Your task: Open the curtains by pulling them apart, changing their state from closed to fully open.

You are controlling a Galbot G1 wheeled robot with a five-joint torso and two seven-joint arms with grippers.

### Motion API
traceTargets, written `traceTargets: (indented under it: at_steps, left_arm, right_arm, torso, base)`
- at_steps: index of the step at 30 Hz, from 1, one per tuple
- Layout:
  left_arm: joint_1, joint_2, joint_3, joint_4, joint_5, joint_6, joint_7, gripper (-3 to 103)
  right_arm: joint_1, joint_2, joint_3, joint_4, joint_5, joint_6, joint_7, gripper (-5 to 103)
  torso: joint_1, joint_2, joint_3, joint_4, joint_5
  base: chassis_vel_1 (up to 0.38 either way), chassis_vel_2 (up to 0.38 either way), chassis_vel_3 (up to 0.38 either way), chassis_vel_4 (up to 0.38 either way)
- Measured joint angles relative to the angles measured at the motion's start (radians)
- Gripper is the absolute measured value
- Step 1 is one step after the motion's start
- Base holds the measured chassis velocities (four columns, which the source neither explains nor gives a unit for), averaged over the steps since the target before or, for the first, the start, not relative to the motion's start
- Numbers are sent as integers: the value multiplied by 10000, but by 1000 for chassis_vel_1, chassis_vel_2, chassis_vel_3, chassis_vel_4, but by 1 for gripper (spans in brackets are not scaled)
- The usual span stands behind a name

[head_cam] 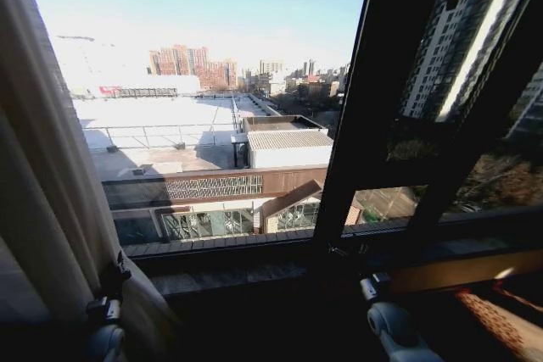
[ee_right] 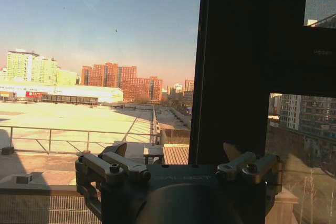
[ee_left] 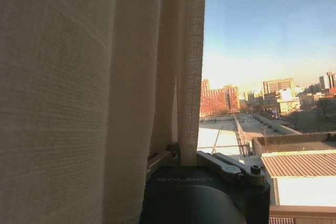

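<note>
Head view: the curtains [head_cam: 42, 184] hang bunched at the far left, the left pincer [head_cam: 109, 294] low against their folds. Left wrist view shows it clamped on the fabric edge [ee_left: 189, 98]. Right wrist view shows the right pincer [ee_right: 181, 163] spread wide, holding nothing, before the dark window frame [ee_right: 247, 61].

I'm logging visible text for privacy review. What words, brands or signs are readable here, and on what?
"GALBOT": embossed on the left hand housing beside the curtains.
Embossing on the right hand housing: faint, but reads "GALBOT".
Red sign on a distant low building: too small to read.
</note>
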Motion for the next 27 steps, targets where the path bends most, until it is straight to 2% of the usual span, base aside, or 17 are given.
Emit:
traceTargets:
  at_steps: [8, 19, 27]
  left_arm:
    - [-6, -19, -16, 23, 1, -20, -19, 0]
    - [50, -53, -30, 56, 3, -62, -21, 0]
    - [146, 17, -170, 95, -22, -179, -21, 0]
  right_arm:
    - [0, 4, -3, 1, 0, 0, -1, 100]
    - [0, -2, 1, 0, 0, 0, 0, 100]
    - [-1, 1, -1, 0, 0, 0, 0, 100]
  torso:
    - [2, 1, -1, 3, -6]
    - [3, 0, 2, -1, -3]
    - [-1, 1, -1, 1, -3]
  base:
    - [107, 124, -96, -108]
    - [-1, -5, 1, 2]
    - [123, 42, -116, -37]
